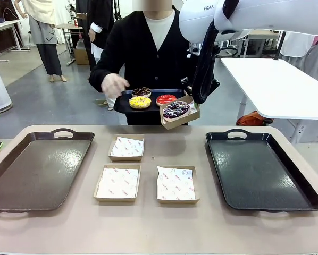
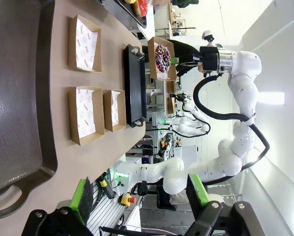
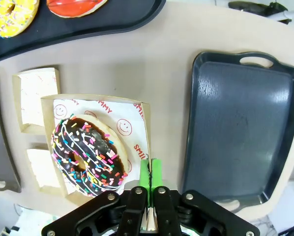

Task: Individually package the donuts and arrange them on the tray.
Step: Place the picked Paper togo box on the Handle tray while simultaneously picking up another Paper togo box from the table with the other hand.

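right wrist view: right gripper (image 3: 150,169), jaws clamped on box (image 3: 133,114) wall, held aloft; sprinkled dark donut (image 3: 88,152) inside, on one side of the jaws; black tray (image 3: 240,128) on the other, below. left gripper (image 2: 141,192): jaws apart, holding nothing.

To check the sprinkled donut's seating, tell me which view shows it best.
Right wrist view: the sprinkled donut lies close below the camera in its box, whose wall the right end effector pinches. Front view shows it small, box tilted; left wrist view, far-off and sideways.
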Controlling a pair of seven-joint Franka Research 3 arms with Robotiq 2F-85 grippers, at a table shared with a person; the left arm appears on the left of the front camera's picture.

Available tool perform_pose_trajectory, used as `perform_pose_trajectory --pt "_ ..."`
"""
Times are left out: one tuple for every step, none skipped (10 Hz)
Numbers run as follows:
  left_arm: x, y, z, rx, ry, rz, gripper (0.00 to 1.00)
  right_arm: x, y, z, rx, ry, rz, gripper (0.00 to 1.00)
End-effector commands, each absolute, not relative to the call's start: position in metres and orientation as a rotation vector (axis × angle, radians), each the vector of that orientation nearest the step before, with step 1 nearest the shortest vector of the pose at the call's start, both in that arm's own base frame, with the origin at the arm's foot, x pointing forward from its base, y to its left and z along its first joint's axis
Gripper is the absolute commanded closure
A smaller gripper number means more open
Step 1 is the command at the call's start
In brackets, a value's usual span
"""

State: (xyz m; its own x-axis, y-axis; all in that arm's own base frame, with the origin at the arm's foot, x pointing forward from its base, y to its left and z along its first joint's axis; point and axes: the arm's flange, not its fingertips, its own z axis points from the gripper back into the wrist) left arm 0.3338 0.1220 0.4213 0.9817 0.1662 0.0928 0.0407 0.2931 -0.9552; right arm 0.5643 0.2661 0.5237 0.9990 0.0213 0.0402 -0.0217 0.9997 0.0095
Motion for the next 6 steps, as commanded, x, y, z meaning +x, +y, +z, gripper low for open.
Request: perform_pose_trajectory --pt "0.3337 0.1217 0.4227 -1.279 -0.186 0.079 0.00 0.5622 0.2643 0.5207 0.012 -0.052 0.009 1.00" --pt "0.3337 0.1217 0.4227 -1.279 -0.186 0.079 0.00 0.5622 0.2643 0.5207 0.012 -0.052 0.009 1.00" --pt "0.3337 0.1217 0.4227 -1.279 -0.186 0.079 0.00 0.5622 0.2643 0.5207 0.012 -0.052 0.009 1.00" --pt "0.3337 0.1217 0.4227 -1.279 -0.186 0.079 0.00 0.5622 0.2643 0.5207 0.012 -0.052 0.009 1.00" --pt "0.3337 0.1217 0.4227 -1.279 -0.186 0.079 0.00 0.5622 0.2643 0.5207 0.012 -0.052 0.009 1.00" --pt "0.3337 0.1217 0.4227 -1.279 -0.186 0.079 0.00 0.5622 0.2643 0.5207 0.012 -0.052 0.009 1.00"
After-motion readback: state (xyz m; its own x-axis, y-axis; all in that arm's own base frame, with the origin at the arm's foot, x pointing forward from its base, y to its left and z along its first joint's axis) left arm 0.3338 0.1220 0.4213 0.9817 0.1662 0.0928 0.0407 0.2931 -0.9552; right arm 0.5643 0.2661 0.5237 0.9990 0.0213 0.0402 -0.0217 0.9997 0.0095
